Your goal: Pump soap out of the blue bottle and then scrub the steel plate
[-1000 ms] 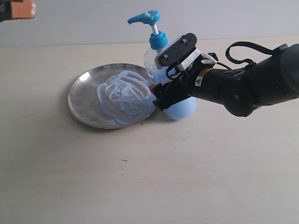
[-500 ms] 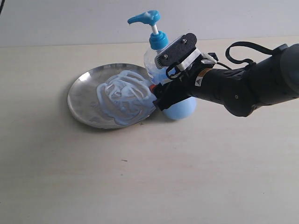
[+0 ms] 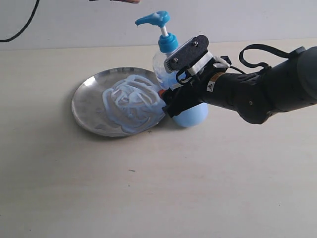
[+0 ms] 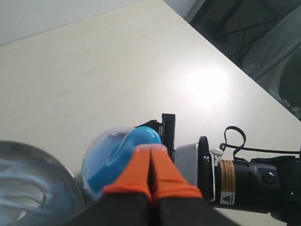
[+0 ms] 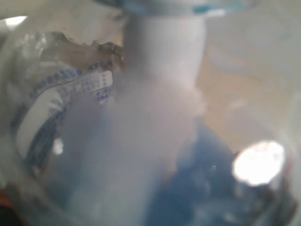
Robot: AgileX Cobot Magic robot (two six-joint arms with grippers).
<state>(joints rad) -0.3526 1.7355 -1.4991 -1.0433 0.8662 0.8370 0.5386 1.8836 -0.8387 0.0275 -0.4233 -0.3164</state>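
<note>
The steel plate [image 3: 86,106] lies left of centre, its middle smeared with whitish-blue swirls of soap [image 3: 131,101]. The blue bottle [image 3: 167,44] stands upright at the plate's right rim, pump head pointing left. My right gripper [image 3: 171,101] is shut on the bottle's lower body; the right wrist view shows only the bottle [image 5: 94,117], blurred and very close. My left gripper [image 4: 151,153] is shut and holds nothing. Its orange fingertips hover just above the blue pump head [image 4: 123,154], with the plate's rim [image 4: 70,190] beside it. In the exterior view only a sliver of the left gripper [image 3: 125,1] shows at the top edge.
A black cable [image 3: 22,25] hangs at the upper left, in front of the pale wall. The beige table [image 3: 148,188] spreads in front of the plate. In the left wrist view the table's edge [image 4: 225,52] borders a dark space.
My left gripper has travelled from the upper left corner rightward along the top edge to above the pump head. The right arm, bottle and plate have not moved.
</note>
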